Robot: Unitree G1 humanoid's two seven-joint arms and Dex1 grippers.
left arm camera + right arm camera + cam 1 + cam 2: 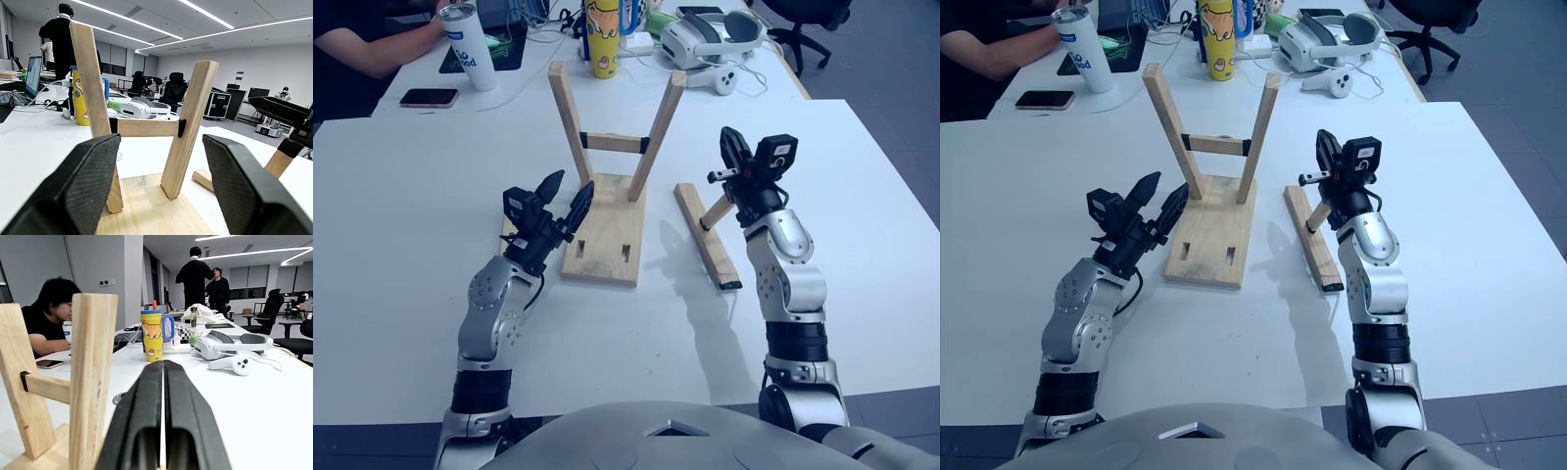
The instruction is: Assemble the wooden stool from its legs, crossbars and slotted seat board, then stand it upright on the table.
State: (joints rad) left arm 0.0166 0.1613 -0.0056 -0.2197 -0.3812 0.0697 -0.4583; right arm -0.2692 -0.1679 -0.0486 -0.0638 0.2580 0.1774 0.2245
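Standing mid-frame on the table [401, 255]: pale seat board [605, 220], one leg pair [656, 137] and crossbar [615, 143] slotted in, two slots [625, 253] vacant. A single leg with a crossbar attached lies right of it. Judged half-built; next, grasp that leg. Left gripper [571, 184] wide at the board's left edge; right gripper [732, 147] closed, empty.

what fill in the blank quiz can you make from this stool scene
The seat board lies flat with ___ legs standing in it.
The left gripper, beside the seat board, is ___.
The right gripper is ___.
The loose leg piece lies on the robot's ___ side of the seat board.
Missing words: two; open; shut; right.
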